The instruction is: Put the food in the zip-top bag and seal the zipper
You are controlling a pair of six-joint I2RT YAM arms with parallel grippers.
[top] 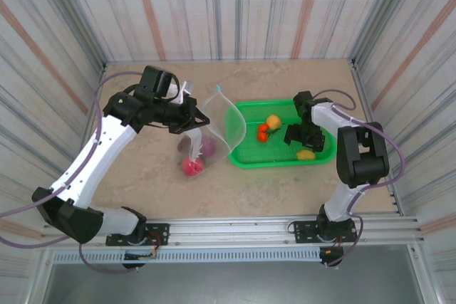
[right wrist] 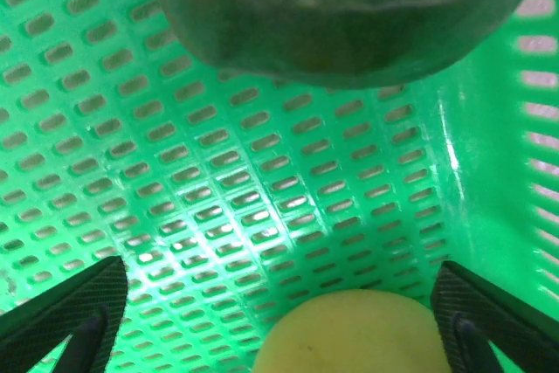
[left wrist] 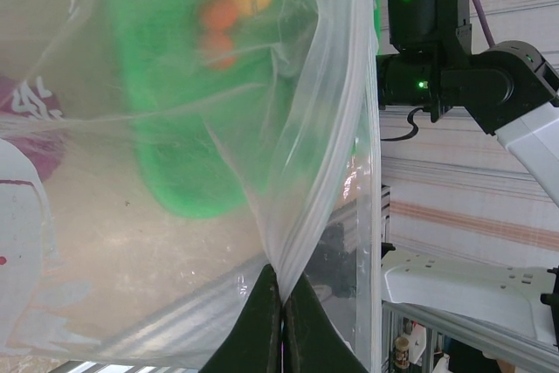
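Observation:
My left gripper (top: pixel 191 120) is shut on a fold of the clear zip-top bag (top: pixel 214 133); its dark fingertips (left wrist: pixel 262 321) pinch the film and hold the bag up, mouth towards the basket. The whitish zipper strip (left wrist: pixel 370 242) runs down the bag's right edge. A red food (top: pixel 191 166) and a purple food (top: pixel 208 149) lie inside the bag. My right gripper (top: pixel 298 139) is down in the green mesh basket (top: pixel 249 156), open, its fingers (right wrist: pixel 70 325) either side of a yellow food (right wrist: pixel 349 338). A dark rounded food (right wrist: pixel 332 15) lies just beyond.
An orange-yellow food (top: pixel 273 120) and a red food (top: pixel 263 133) sit in the basket's left half, seen blurred through the bag film (left wrist: pixel 223 15). Striped walls close in the tabletop on three sides. Bare table lies in front of the bag and basket.

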